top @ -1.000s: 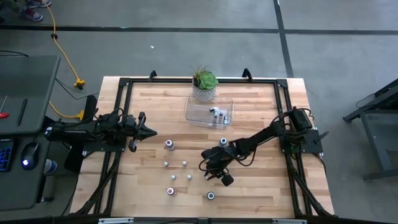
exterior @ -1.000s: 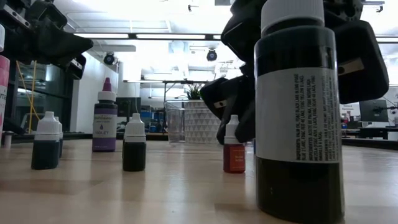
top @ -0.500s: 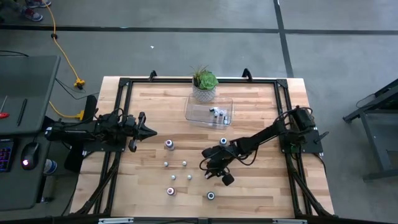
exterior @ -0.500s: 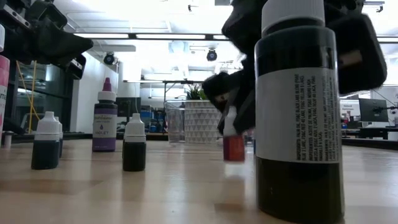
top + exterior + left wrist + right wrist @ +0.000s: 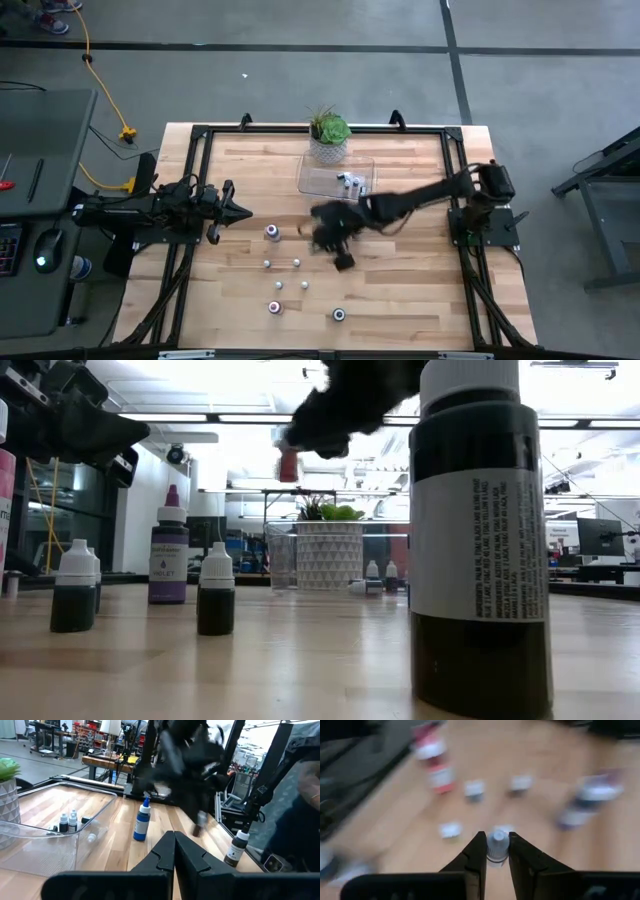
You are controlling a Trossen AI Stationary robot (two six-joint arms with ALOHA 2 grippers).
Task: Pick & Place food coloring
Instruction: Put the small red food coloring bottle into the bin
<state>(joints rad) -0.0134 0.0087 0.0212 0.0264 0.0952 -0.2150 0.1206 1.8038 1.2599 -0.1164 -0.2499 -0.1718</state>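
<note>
Nearest the low camera stands a tall dark bottle (image 5: 481, 540) with a white cap and a printed white label, a smooth cylinder on the pale planked wood of the bench (image 5: 400, 300). Behind it, toward nine o'clock, two short dark bottles (image 5: 215, 590) with ribbed white caps stand apart, and a purple bottle (image 5: 168, 557) with a pointed tip stands farther back.

Above them the right hand (image 5: 496, 851) is off the bench, pinching a small bottle (image 5: 497, 845) by its white cap between two narrow dark fingers; its own wrist view shows this grip plainly, while the low view shows only a red bottle body (image 5: 289, 463) hanging under a blurred dark shape. From overhead that hand (image 5: 332, 232) sits near the bench's middle, with loose bottles scattered toward six and seven o'clock of it.

At twelve o'clock of it lies a clear, thin-walled rectangular tray (image 5: 312, 184) holding a few small white-capped bottles (image 5: 349, 181); a green plant (image 5: 328, 130) in a faceted white pot stands at the tray's far edge.

The left hand (image 5: 238, 210) waits over the nine o'clock side, its tapered black fingers pressed together. Its wrist view alone shows a slim blue bottle (image 5: 143, 821).
</note>
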